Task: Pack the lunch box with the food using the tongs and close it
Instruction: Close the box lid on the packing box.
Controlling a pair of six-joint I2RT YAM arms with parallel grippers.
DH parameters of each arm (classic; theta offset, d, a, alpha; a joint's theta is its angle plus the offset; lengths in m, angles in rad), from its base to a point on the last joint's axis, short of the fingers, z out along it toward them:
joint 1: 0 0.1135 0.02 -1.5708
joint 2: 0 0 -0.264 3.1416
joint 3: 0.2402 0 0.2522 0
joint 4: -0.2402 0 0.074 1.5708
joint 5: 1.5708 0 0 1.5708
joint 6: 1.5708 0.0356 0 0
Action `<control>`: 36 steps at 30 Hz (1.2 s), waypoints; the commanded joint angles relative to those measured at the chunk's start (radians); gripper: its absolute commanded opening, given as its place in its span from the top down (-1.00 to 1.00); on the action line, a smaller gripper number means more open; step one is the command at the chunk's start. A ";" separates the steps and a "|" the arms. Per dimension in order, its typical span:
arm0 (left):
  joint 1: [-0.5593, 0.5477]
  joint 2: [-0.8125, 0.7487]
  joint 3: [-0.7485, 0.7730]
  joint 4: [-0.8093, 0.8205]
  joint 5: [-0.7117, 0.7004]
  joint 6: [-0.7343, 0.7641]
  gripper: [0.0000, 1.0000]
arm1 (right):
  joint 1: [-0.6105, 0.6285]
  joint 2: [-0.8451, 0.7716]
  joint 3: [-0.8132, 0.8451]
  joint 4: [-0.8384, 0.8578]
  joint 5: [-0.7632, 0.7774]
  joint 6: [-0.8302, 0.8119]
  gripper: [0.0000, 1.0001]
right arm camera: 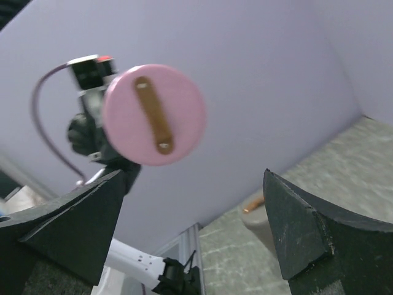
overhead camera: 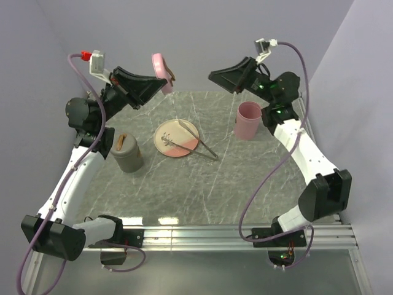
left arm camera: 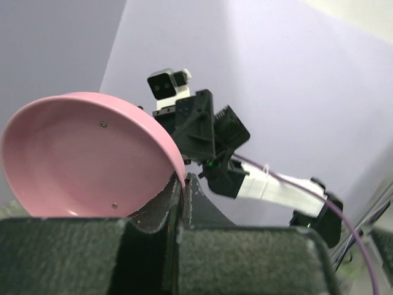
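Tongs [overhead camera: 206, 149] lie loose on the table, joined end off the plate and thin arms reaching up across its face. No gripper is on them. They seem to rest slightly spread and pinch nothing, though the top view is too small to be sure. A few tiny food [overhead camera: 166, 143] bits sit on the plate [overhead camera: 167, 130] near one tip; no other pieces can be made out.

To the right of the plate the pink lunch box [overhead camera: 248, 120] stands upright and uncovered. Its pink lid [overhead camera: 161, 70], with a brown strap across the top, is up in the air at the back left, nipped by its edge in the closed left gripper [left arm camera: 182, 184].

Judging by this, the opening step is done and packing has not started. The right gripper [overhead camera: 236, 77] hovers high above the box with its jaws wide and nothing in them. The next move probably calls for it to close on the raised lid, away from the box.

A grey lidded pot [overhead camera: 127, 153] stands left of the plate, clear of that path. The flat tongs may be awkward to lift.
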 commanded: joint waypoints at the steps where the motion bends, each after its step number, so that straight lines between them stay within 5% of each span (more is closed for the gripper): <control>1: 0.017 -0.020 0.036 0.044 -0.090 -0.150 0.99 | 0.059 0.039 0.088 0.217 0.011 0.065 -0.99; 4: 0.037 -0.014 0.057 -0.011 -0.142 -0.240 0.99 | 0.132 0.134 0.214 0.293 0.040 0.122 -0.93; 10: 0.060 -0.028 0.080 -0.031 -0.163 -0.265 0.99 | 0.250 0.284 0.393 0.155 0.083 0.092 -0.74; 36: 0.048 -0.034 -0.014 0.001 -0.148 -0.259 0.99 | 0.326 0.338 0.447 0.141 0.083 0.082 -0.37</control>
